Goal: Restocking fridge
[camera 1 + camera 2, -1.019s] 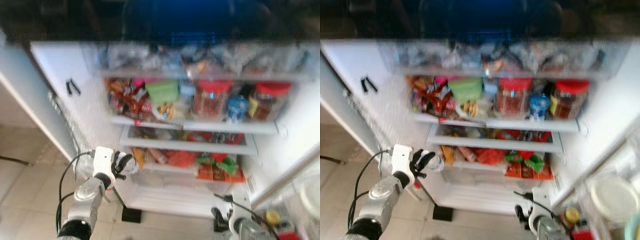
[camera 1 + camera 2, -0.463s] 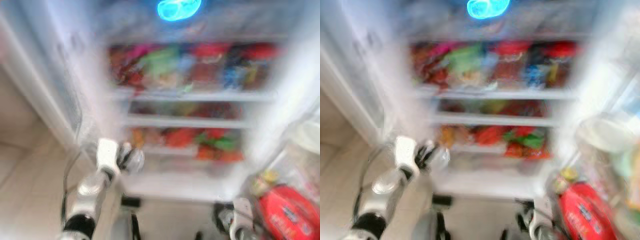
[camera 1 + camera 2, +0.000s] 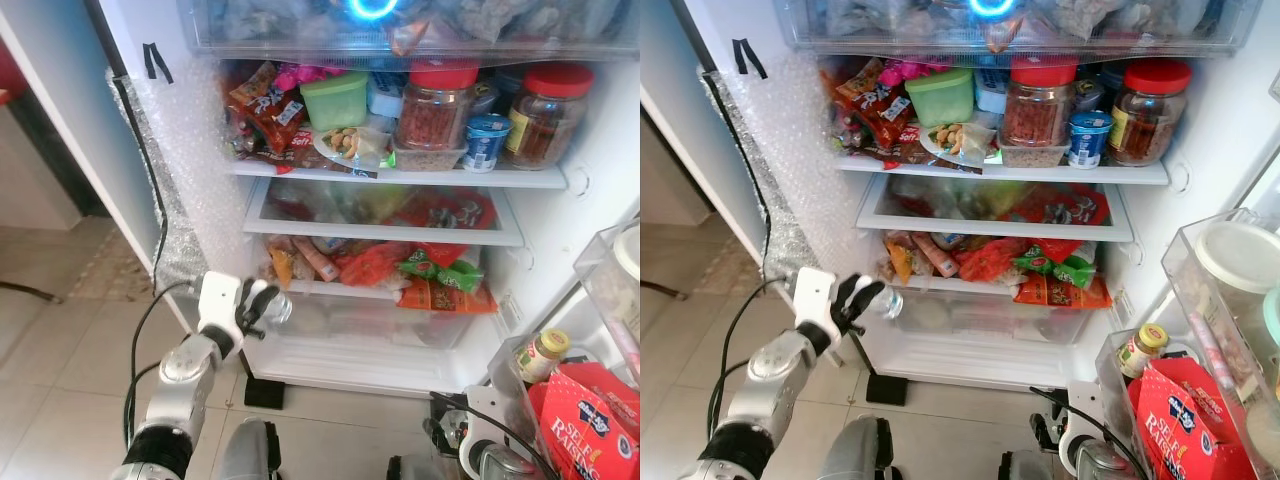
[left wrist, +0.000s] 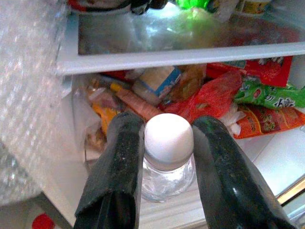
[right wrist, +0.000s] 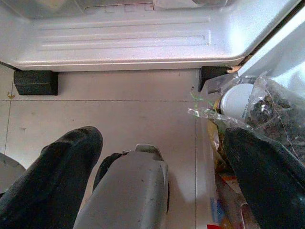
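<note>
My left gripper [image 3: 256, 302] is shut on a small clear bottle [image 4: 168, 143] with a white cap. It holds the bottle at the lower left of the open fridge [image 3: 390, 176], just in front of the snack-packet shelf [image 3: 380, 275] and above the clear bottom drawer [image 3: 380, 322]. In the left wrist view both black fingers [image 4: 119, 162] press against the bottle's neck. My right gripper [image 5: 159, 143] hangs low over the tiled floor by the fridge's base, fingers wide apart and holding nothing.
The upper shelves are crowded with red-lidded jars [image 3: 432, 100], a green tub [image 3: 335, 98] and packets. Bubble wrap [image 3: 185, 150] lines the left inner wall. The door racks at right hold a red box [image 3: 590, 425] and a small jar [image 3: 543, 353].
The whole picture has shifted and sharpened as the camera moved closer and lower. My left gripper still holds the bottle by the fridge's lower left; the right arm still hangs low.
</note>
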`<state>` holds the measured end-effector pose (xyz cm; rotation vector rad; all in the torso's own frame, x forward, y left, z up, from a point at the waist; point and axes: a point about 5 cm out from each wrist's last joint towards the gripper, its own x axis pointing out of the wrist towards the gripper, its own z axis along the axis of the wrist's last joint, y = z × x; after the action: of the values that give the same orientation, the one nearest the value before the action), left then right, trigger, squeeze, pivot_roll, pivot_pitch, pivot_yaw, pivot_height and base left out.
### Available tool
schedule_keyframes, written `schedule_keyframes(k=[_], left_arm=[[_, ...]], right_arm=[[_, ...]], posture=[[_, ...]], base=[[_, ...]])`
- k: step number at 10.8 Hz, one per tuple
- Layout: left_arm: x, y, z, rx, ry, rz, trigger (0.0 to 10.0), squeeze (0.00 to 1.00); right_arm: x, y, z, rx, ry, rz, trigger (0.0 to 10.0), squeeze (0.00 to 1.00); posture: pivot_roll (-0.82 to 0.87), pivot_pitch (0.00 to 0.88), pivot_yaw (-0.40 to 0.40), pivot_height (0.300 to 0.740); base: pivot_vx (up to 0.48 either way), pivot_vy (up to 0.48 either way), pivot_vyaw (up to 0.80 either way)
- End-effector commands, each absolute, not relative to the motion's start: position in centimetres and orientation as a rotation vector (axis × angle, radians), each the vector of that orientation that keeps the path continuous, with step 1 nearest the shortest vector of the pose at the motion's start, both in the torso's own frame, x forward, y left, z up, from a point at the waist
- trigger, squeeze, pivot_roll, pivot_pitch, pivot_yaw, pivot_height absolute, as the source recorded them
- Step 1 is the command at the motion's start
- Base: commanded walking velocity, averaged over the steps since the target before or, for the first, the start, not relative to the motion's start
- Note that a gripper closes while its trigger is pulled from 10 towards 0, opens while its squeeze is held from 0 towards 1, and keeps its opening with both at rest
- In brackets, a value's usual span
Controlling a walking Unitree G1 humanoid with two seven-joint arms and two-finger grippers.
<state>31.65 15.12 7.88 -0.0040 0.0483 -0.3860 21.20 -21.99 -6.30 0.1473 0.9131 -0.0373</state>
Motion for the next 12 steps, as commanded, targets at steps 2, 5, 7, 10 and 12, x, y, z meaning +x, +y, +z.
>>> schedule_keyframes(k=[2, 5, 7, 10, 12], left_arm=[[31.69, 14.91, 8.33, 0.015, 0.038, -0.411, 10.0, 0.0], [31.74, 15.09, 8.58, 0.028, 0.031, -0.407, 10.0, 0.0], [31.74, 15.2, 8.7, 0.029, 0.027, -0.407, 10.0, 0.0], [31.68, 15.12, 8.89, 0.039, 0.019, -0.415, 10.0, 0.0], [31.68, 14.95, 9.08, 0.051, 0.012, -0.427, 10.0, 0.0]], right_arm=[[21.19, -22.03, -6.3, 0.144, 0.916, -0.034, 10.0, 0.0], [21.27, -22.0, -6.26, 0.141, 0.916, -0.032, 10.0, 0.0], [21.38, -21.99, -6.2, 0.138, 0.915, -0.03, 10.0, 0.0], [21.48, -21.92, -6.16, 0.139, 0.915, -0.023, 10.0, 0.0], [21.51, -21.89, -6.15, 0.139, 0.914, -0.021, 10.0, 0.0]], posture=[[-0.05, 0.064, 0.044, 0.63], [-0.05, 0.064, 0.043, 0.63], [-0.04, 0.062, 0.04, 0.63], [-0.04, 0.059, 0.04, 0.63], [-0.04, 0.059, 0.041, 0.63]], base=[[0.0, 0.0, 0.0], [0.273, 0.0, 0.0], [0.315, 0.0, 0.0], [0.36, 0.0, 0.0], [0.377, 0.0, 0.0]])
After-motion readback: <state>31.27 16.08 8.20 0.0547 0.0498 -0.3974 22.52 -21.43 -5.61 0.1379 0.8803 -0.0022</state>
